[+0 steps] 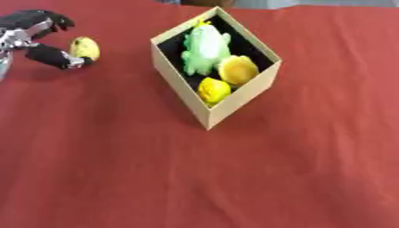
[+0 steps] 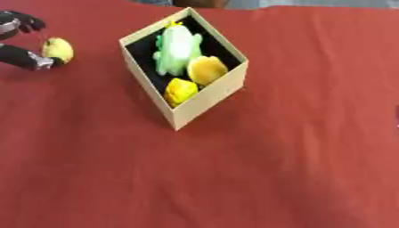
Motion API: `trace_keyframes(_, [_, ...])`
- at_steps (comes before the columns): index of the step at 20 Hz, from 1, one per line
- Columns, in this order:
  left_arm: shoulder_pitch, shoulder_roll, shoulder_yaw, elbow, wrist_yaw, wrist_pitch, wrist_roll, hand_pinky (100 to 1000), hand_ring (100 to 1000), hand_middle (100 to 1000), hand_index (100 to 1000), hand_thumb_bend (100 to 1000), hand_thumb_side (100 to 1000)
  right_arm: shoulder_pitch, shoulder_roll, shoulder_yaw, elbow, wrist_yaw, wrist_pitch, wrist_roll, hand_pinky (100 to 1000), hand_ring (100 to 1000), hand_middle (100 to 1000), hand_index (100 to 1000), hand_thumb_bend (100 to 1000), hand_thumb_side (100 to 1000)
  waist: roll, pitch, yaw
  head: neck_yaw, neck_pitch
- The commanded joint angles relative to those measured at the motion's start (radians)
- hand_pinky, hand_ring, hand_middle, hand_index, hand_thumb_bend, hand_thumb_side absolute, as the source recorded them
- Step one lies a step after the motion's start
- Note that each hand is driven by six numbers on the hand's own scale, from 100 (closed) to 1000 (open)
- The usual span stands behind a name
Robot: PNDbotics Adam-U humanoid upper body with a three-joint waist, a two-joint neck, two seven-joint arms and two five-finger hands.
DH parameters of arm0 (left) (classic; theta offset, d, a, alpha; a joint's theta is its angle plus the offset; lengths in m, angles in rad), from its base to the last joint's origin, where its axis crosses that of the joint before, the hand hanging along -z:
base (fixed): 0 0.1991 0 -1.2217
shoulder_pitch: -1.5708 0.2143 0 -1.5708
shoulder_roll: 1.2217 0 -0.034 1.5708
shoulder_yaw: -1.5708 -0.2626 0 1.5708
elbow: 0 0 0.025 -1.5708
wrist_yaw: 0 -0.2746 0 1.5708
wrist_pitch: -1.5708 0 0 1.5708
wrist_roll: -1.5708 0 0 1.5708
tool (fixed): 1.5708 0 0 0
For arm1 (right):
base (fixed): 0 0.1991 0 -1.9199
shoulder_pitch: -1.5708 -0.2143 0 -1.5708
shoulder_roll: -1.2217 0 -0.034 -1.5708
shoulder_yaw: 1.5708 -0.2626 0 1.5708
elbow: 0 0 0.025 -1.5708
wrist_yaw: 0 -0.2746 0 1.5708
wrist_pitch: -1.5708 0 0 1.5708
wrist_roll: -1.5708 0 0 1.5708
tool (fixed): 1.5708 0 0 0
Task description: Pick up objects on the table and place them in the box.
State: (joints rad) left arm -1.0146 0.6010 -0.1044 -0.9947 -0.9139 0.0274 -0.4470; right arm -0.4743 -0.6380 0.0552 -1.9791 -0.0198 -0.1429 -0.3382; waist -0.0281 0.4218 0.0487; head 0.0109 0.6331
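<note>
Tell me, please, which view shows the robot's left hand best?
The left eye view: the left hand shows with fingers and thumb around the yellow fruit. The right eye view crops it at the left edge.

Tan box (image 1: 181, 80) standing open on red cloth, turned corner-on, black inside, holding a pale green plush toy (image 1: 205, 48), an orange round piece (image 1: 238, 69) and a yellow piece (image 1: 213, 90), yellow lemon-like object (image 1: 84, 48) lying well left of the box
</note>
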Motion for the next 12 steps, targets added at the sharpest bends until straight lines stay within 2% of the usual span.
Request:
trace_keyframes(1, [-0.03, 0.009, 0.021, 0.027, -0.016, 0.004, 0.042, 837, 837, 795, 909, 474, 563, -0.006, -0.017, -0.012, -0.021, 0.0, 0.0, -0.006, 850, 796, 749, 775, 100, 802, 0.001, -0.017, -0.003, 0.005, -0.013])
trace_keyframes(6, [-0.037, -0.001, 0.027, 0.064, -0.051, 0.012, 0.104, 822, 821, 778, 891, 406, 542, -0.006, -0.014, -0.013, -0.021, -0.001, 0.001, -0.009, 850, 795, 749, 774, 100, 803, 0.002, -0.012, -0.007, 0.009, -0.017])
trace_keyframes(10, [-0.04, -0.007, 0.028, 0.089, -0.085, 0.016, 0.116, 797, 785, 744, 860, 293, 489, -0.004, -0.012, -0.014, -0.021, -0.001, 0.0, -0.011, 850, 795, 748, 774, 100, 804, 0.003, -0.009, -0.012, 0.01, -0.015])
trace_keyframes(11, [-0.041, -0.007, 0.029, 0.091, -0.087, 0.015, 0.116, 797, 785, 744, 860, 293, 489, -0.004, -0.012, -0.014, -0.021, -0.001, 0.0, -0.011, 850, 795, 748, 774, 100, 804, 0.003, -0.008, -0.012, 0.01, -0.015])
trace_keyframes(12, [-0.041, -0.008, 0.029, 0.092, -0.088, 0.015, 0.115, 784, 767, 724, 844, 239, 454, -0.003, -0.012, -0.014, -0.021, -0.001, 0.0, -0.012, 850, 795, 748, 774, 100, 804, 0.003, -0.008, -0.012, 0.01, -0.014])
